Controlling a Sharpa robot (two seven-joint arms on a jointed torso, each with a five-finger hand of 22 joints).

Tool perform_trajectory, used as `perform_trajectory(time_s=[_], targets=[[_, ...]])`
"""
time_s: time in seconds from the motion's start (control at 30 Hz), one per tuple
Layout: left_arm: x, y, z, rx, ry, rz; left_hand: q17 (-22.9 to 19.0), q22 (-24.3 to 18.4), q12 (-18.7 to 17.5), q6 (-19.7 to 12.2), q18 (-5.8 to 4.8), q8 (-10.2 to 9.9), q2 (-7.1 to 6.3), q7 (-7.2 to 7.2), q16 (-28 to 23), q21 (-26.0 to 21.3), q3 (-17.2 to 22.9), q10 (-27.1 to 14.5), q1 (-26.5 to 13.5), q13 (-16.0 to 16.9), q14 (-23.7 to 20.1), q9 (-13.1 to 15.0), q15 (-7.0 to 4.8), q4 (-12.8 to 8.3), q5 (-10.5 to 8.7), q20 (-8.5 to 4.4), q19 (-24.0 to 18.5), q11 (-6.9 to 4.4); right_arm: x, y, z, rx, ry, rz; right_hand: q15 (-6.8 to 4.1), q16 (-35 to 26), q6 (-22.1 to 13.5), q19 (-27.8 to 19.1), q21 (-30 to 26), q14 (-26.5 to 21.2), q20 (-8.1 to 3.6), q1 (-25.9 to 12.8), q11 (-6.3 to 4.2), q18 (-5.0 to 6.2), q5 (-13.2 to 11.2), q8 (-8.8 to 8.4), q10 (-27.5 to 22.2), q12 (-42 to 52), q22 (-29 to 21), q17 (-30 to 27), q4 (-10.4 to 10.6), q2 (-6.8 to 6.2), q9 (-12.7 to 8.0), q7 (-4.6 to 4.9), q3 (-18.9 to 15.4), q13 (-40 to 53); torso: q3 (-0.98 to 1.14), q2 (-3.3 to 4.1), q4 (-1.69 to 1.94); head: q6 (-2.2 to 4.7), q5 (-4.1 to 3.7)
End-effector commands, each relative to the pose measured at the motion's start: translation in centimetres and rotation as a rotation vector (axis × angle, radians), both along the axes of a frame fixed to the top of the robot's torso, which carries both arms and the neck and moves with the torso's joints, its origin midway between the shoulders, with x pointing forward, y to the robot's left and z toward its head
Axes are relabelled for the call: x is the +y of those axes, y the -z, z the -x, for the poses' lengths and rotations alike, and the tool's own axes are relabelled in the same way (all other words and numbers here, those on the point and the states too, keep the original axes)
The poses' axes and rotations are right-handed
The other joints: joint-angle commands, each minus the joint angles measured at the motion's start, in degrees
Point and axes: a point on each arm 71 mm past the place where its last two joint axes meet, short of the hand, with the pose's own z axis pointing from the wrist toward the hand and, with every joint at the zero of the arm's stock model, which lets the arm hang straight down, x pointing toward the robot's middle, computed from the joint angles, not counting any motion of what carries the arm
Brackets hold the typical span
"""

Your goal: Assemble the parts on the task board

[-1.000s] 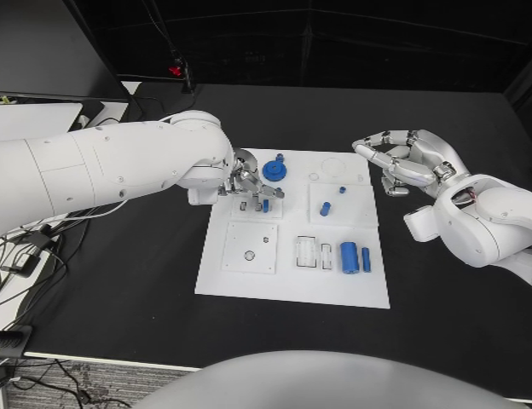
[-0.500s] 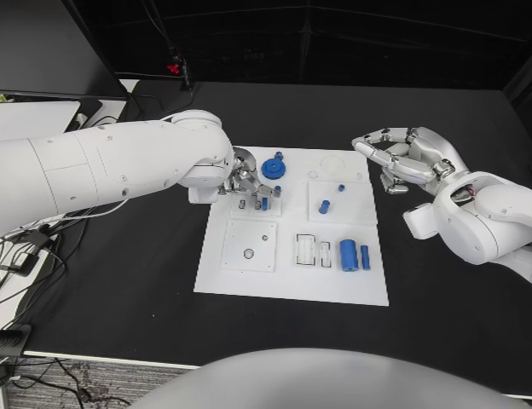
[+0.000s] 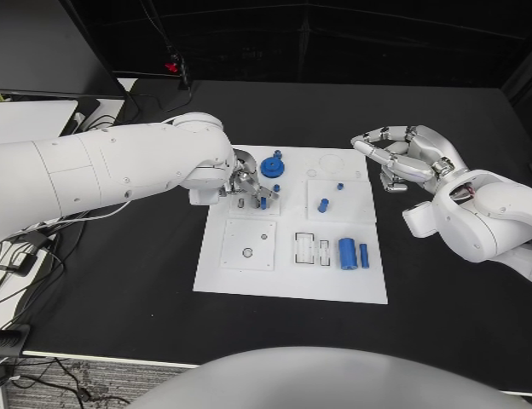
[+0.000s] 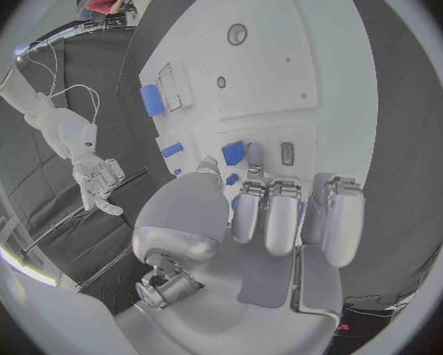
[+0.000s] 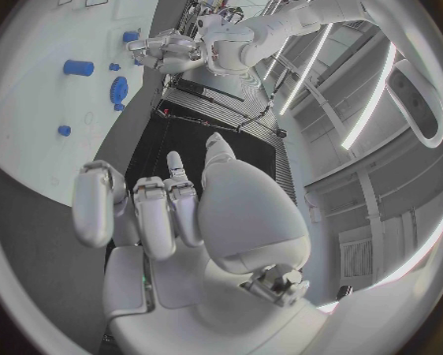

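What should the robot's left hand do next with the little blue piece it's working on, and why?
Probably ease the left hand a little lower, to press the small blue part at its fingertips down onto the task board. The hand hovers right over that part, while the right hand waits off the board, holding nothing.

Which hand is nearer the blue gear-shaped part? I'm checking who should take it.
Left. The left hand is right beside the blue gear-shaped part; the right hand hovers off the task board.
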Motion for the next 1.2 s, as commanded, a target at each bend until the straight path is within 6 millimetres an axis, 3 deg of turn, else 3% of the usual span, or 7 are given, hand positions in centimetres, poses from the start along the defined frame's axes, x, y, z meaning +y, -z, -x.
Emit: perform_trajectory(time_s=[0.03, 0.43, 1.2], targets=[[-0.01, 0.01, -0.01, 0.007, 0.01, -0.007, 15.09, 15.09, 0.2, 0.42, -0.37, -0.45, -0.1, -0.18, 0.05, 0.18, 0.26, 5.88, 0.89, 15.09, 6.03, 0.17, -0.49, -0.09, 0.56, -0.34, 5.98, -0.43, 0.04, -0.09, 0.03, -0.001, -0.002, -0.004, 0.43, 0.14, -0.51, -0.46, -0.39, 5.96, 0.08, 0.19, 0.37, 0.61, 0.29, 0.39, 6.17, 0.15, 6.38, 15.08, -0.03, 0.42, 0.07, 1.52, -0.32, 15.08, 0.01, -0.03, 0.07, -0.1, -0.02], [-0.14, 0.15, -0.09, 0.01, 0.012, -0.007, 15.09, 15.09, 0.2, 0.55, -0.37, -1.27, 0.52, -0.37, 0.05, 0.18, 0.81, 5.88, 3.43, 15.09, 6.03, 0.89, -0.66, -0.06, 1.78, -0.5, 5.98, -0.61, 0.0, -0.01, -0.03, 0.007, 0.001, 0.0, 0.43, 0.14, -0.58, -0.49, -0.42, 5.96, 0.08, 0.19, 0.37, 0.62, 0.32, 0.48, 6.17, 0.15, 6.35, 15.08, -0.02, 0.45, 0.07, 1.53, -0.37, 15.08, -0.06, -0.03, 0.0, -0.16, -0.4], [-0.81, 0.26, -0.08, 0.009, 0.034, 0.013, 15.09, 15.09, 0.2, 0.88, -0.37, -1.29, 1.02, -0.54, 0.05, 0.18, 1.13, 5.88, 4.54, 15.09, 6.03, 1.52, -0.78, -0.05, 2.55, -0.6, 5.98, -0.76, -0.05, 0.19, -0.17, 0.02, 0.006, 0.006, 0.43, 0.14, -0.73, -0.65, -0.6, 5.96, 0.08, 0.15, 0.37, 0.68, 0.36, 0.65, 6.17, 0.15, 6.21, 15.08, 0.01, 0.54, 0.07, 1.54, -0.46, 15.08, -0.03, -0.02, 0.02, -0.4, -0.65]])
